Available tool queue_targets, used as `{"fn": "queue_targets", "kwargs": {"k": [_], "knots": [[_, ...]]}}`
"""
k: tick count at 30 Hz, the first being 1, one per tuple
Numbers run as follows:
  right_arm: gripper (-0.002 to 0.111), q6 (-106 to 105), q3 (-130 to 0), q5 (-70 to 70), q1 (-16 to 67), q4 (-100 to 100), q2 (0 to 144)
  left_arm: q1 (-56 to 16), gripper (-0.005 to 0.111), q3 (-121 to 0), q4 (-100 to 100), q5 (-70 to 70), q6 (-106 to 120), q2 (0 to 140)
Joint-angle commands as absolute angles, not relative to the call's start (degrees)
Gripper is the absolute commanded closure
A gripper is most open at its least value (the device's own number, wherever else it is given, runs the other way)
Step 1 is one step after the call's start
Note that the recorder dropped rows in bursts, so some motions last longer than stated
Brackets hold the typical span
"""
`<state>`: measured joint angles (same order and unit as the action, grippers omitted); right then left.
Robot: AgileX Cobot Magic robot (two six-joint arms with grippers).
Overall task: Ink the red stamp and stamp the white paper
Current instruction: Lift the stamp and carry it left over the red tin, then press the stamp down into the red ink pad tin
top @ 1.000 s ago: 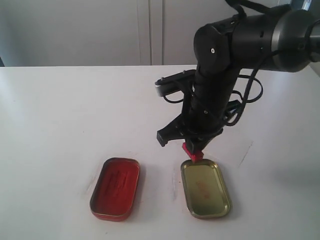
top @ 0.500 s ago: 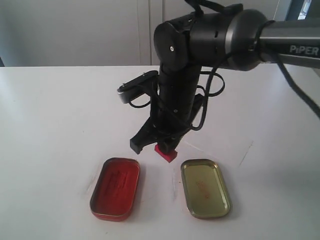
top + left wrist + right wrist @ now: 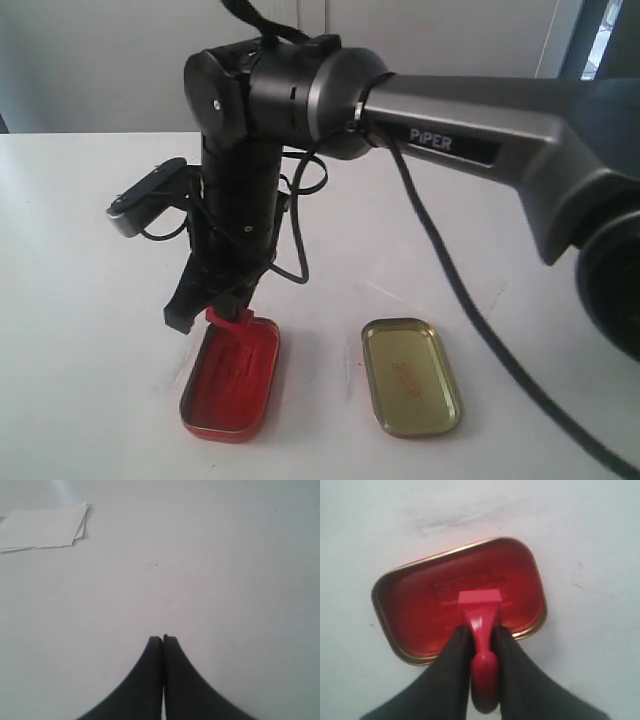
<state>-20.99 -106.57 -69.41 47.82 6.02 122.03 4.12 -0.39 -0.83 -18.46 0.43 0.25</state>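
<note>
Exterior view: the dark right arm reaches across to the left half of the white table (image 3: 80,250). Its right gripper (image 3: 222,303) points down and is clenched on the small red plastic stamp (image 3: 229,319), which hangs at the far end of the oblong tin filled with red ink (image 3: 231,380). That tin lies near the table's near edge, left of the middle. The oblong gold tin lid (image 3: 410,377) lies open side up beside it to the right, also near the near edge and apart from the tin.

Left wrist view: the left gripper (image 3: 162,639) has its two black fingers pressed together with nothing between them, above bare table. The thin white paper (image 3: 42,527) lies flat, well apart from it; a second sheet edge shows beneath it.

Right wrist view: the black fingers grasp the stamp's curved handle from both sides. Its rectangular base sits over the tin's red pad, inside the gold rim; whether it touches the ink cannot be told.
</note>
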Motion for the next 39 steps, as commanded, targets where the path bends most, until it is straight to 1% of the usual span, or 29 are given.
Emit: {"fn": "queue_targets", "kwargs": {"k": [1, 7, 17, 25, 31, 39], "knots": [[0.108, -23.02, -111.33, -69.96, 49.25, 5.58, 125.39, 3.73, 0.107, 0.0, -0.73, -19.03, 0.45, 0.0], [0.108, -23.57, -114.08, -69.96, 49.63, 4.28, 129.1, 3.73, 0.107, 0.0, -0.73, -19.03, 0.45, 0.0], [0.108, -22.44, -114.08, -69.96, 49.63, 2.8, 129.23, 3.73, 0.107, 0.0, -0.73, -19.03, 0.45, 0.0], [0.108, -20.4, -111.59, -69.96, 49.63, 2.8, 127.25, 3.73, 0.107, 0.0, -0.73, -19.03, 0.45, 0.0], [0.108, -20.12, -106.74, -69.96, 49.63, 2.92, 124.4, 3.73, 0.107, 0.0, -0.73, -19.03, 0.45, 0.0], [0.108, -20.12, -106.28, -69.96, 49.63, 3.14, 124.7, 3.73, 0.107, 0.0, -0.73, -19.03, 0.45, 0.0]]}}
